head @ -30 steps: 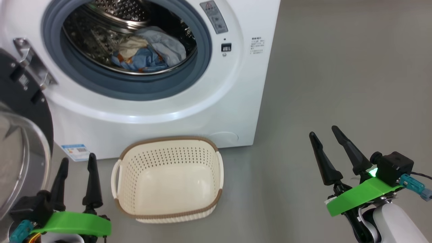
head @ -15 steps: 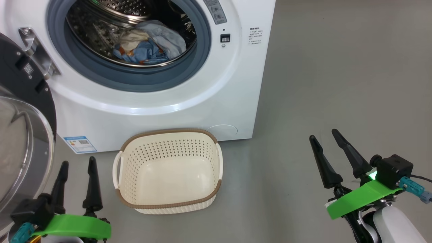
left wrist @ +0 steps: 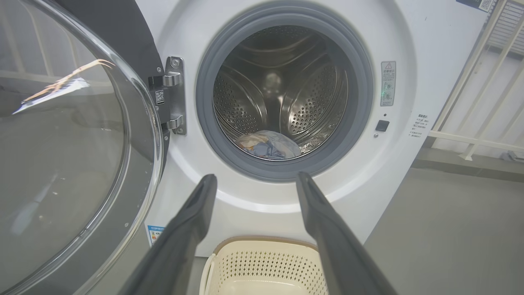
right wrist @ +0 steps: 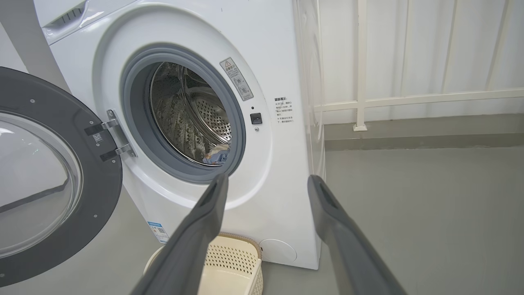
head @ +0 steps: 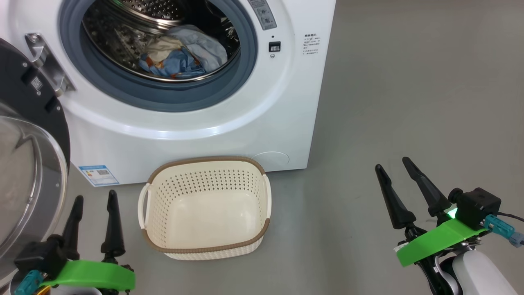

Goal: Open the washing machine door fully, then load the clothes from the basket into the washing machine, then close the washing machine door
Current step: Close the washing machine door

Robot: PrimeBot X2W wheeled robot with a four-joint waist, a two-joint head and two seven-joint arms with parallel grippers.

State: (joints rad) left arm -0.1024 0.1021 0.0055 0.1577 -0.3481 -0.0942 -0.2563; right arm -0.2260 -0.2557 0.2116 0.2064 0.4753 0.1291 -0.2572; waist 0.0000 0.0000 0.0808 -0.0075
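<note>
As the small cream-white perforated plastic basket (head: 204, 186) with the brown rim stands empty: loading seems finished, so closing is the step in hand.
Washing machine (head: 229, 119): a big white front-loader; the basket sits on the grey floor (head: 409, 82) just in front of it.
Clothes (head: 184, 61): light blue printed fabric with some cream-white cloth, lying inside the machine's steel perforated drum (head: 123, 41).
Door (head: 24, 176): large, round, glossy black with a clear glass bowl, swung wide open at the machine's left.
Left gripper (head: 94, 196): released, empty, in front of the machine, between door and basket.
Right gripper (head: 392, 164): released, empty, well apart from the machine, to its right.
Next move: I judge the left arm must get behind the door and swing it toward the machine until it latches.
</note>
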